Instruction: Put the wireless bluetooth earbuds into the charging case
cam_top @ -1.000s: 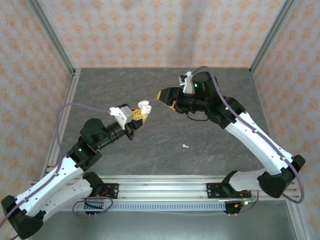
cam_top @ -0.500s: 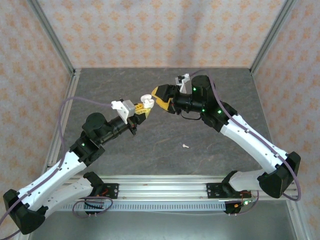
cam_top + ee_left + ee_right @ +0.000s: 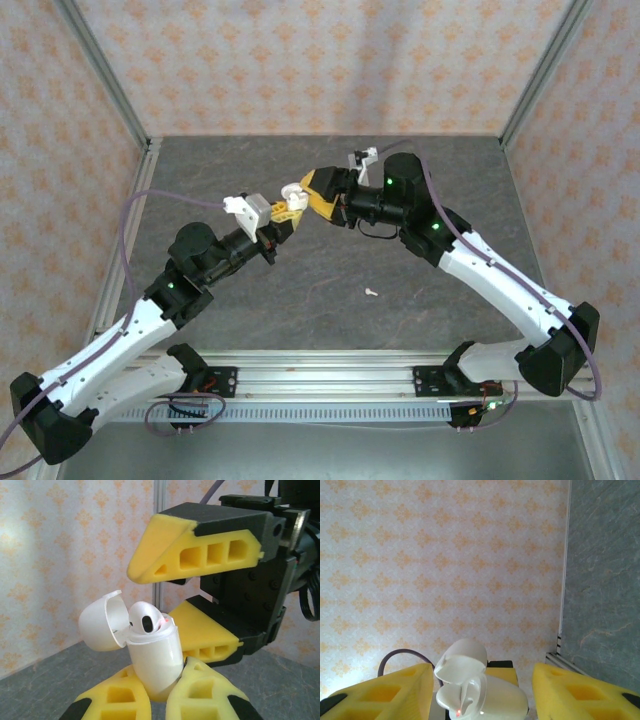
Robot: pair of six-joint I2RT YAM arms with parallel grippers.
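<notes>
Left gripper [image 3: 159, 687] clamped on the lower body of the case [image 3: 155, 655], which is held up off the table [image 3: 300, 290]; lid [image 3: 97, 622] hinged open to one side. One earbud [image 3: 145, 620] sits in its well, head showing, perhaps not fully down. Right gripper [image 3: 159, 594] part open and empty, one finger above and one beside the case mouth. Second earbud [image 3: 371, 293] lies loose on the table, well apart from both. Risks: a right finger brushing the lid could shut it or twist the case in the left's narrow hold. A nudge could tip the seated bud out. The loose bud is tiny and may skid at pickup.
</notes>
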